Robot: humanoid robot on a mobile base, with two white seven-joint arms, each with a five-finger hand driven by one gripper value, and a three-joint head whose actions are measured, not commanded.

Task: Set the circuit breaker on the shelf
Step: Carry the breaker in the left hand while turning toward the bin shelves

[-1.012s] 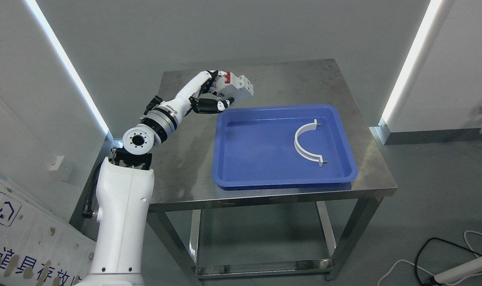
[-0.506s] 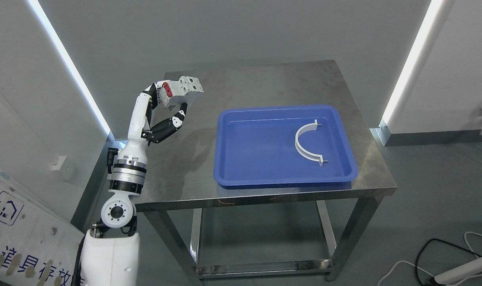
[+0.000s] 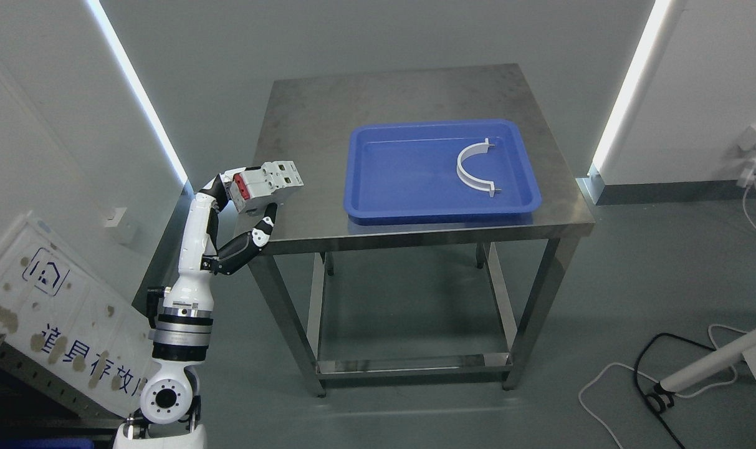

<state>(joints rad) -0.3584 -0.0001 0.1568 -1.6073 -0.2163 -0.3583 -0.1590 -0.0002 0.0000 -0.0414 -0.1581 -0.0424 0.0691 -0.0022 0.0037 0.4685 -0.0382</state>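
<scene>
Left robot hand [image 3: 248, 206]: closed in a grasp around the circuit breaker [image 3: 267, 185]. The black thumb [image 3: 262, 227] rises from below and presses the underside of the unit; the remaining fingers wrap the left end from behind and are mostly hidden by the casing. No gap is visible between hand and object.

Circuit breaker: light grey housing with 1 red block on its left face, held roughly level with a slight tilt. It is carried in the air at the front-left corner of the desk [image 3: 303, 106], partly overlapping the desk edge in the head view; whether it touches the surface cannot be told, though it appears lifted clear.

Left arm: white, enters from the lower left, forearm nearly upright beside the desk's left front leg.

Right robot hand: out of the head view.

Desk: bare steel top carrying 1 blue tray [image 3: 378, 206] toward the right half, well apart from the breaker. Inside the tray lies 1 white half-ring clamp [image 3: 468, 171], in the right portion, flat on the tray floor.

Surroundings: a white printed panel [image 3: 53, 324] leans at the lower left; cables [image 3: 627, 380] lie on the floor at the lower right.
</scene>
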